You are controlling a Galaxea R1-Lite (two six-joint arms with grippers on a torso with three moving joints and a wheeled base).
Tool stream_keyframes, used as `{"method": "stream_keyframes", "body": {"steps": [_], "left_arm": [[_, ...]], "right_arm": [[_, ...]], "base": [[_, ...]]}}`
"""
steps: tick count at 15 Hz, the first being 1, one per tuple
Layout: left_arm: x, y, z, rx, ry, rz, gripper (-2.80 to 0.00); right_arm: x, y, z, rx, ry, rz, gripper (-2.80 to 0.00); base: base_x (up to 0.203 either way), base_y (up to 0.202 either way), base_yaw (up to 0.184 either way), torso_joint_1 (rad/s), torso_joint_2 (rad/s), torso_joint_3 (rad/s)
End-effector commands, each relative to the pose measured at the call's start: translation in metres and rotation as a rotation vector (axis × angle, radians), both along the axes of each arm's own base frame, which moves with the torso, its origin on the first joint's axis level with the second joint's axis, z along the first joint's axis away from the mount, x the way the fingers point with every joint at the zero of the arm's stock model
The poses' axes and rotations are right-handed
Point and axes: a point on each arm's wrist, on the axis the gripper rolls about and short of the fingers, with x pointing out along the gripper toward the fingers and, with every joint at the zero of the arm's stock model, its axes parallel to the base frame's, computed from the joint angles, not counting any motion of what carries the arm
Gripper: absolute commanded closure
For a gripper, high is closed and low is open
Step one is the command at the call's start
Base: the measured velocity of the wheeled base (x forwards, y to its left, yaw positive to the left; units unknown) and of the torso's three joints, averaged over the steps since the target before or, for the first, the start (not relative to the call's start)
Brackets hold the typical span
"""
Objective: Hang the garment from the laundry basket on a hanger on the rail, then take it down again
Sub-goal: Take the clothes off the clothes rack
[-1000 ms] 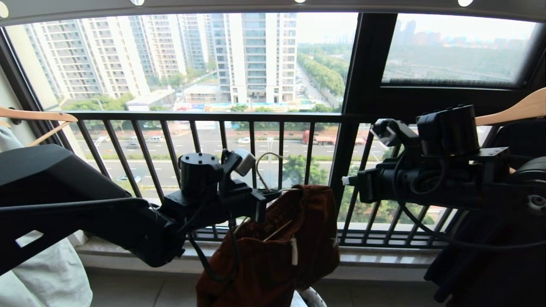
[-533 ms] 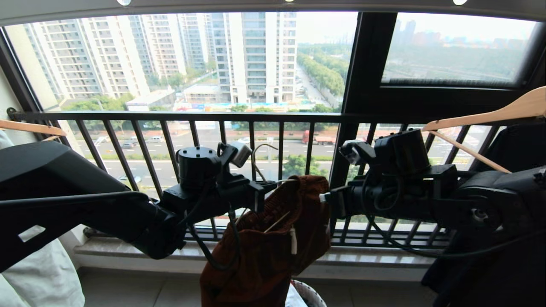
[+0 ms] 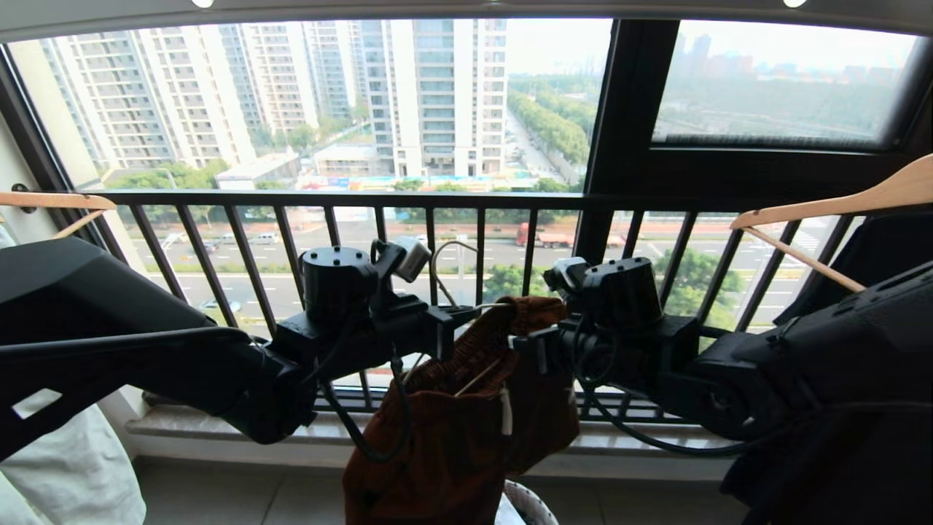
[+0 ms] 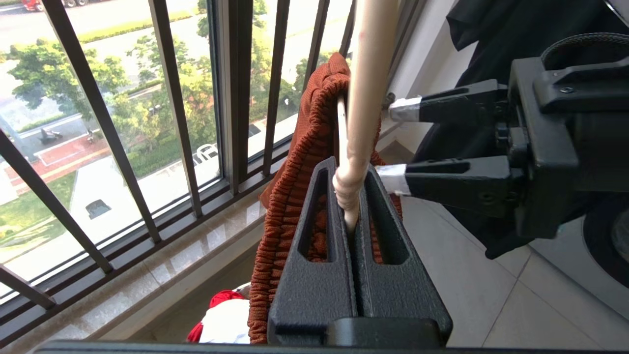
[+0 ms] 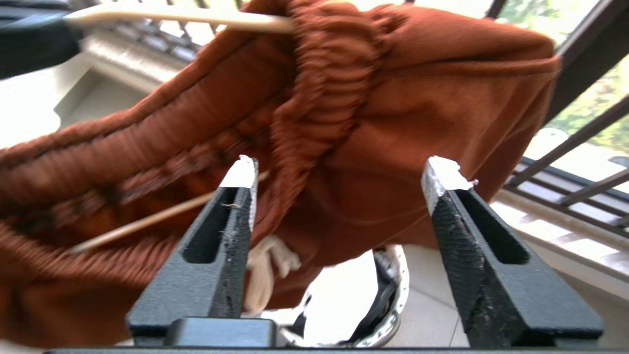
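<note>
Shorts (image 3: 466, 430) drape over the hanger (image 4: 361, 98) clamped by the left gripper (image 4: 350, 216); right gripper (image 5: 339, 191) gapes wide beside them.

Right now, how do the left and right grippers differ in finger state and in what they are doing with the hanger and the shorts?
The left gripper has its fingers shut on the cream hanger; the right gripper has its fingers spread wide and grips nothing. The left reaches in from the shorts' left side at the hanger's neck, the right from their right side, its fingers pointing at the waistband. Both are level with the shorts' top, in front of the balustrade.
</note>
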Motion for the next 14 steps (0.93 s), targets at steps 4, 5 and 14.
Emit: {"method": "stream_keyframes", "body": {"steps": [4,5,14], "left_arm": [[-0.001,0.001,0.003,-0.007,-0.010,-0.003,0.00],[-0.002,0.001,0.004,-0.008,-0.013,-0.003,0.00],[0.007,-0.002,-0.009,0.013,0.003,0.016,0.00]], "right_arm": [[0.012,0.008,-0.020,-0.006,-0.019,-0.035,-2.80],[0.014,0.010,-0.023,-0.009,-0.030,-0.051,-2.80],[0.017,0.010,-0.013,0.022,-0.108,-0.091,0.00]], "base": [[0.000,0.000,0.000,0.000,0.00,0.000],[0.000,0.000,0.000,0.000,0.00,0.000],[0.000,0.000,0.000,0.000,0.00,0.000]]}}
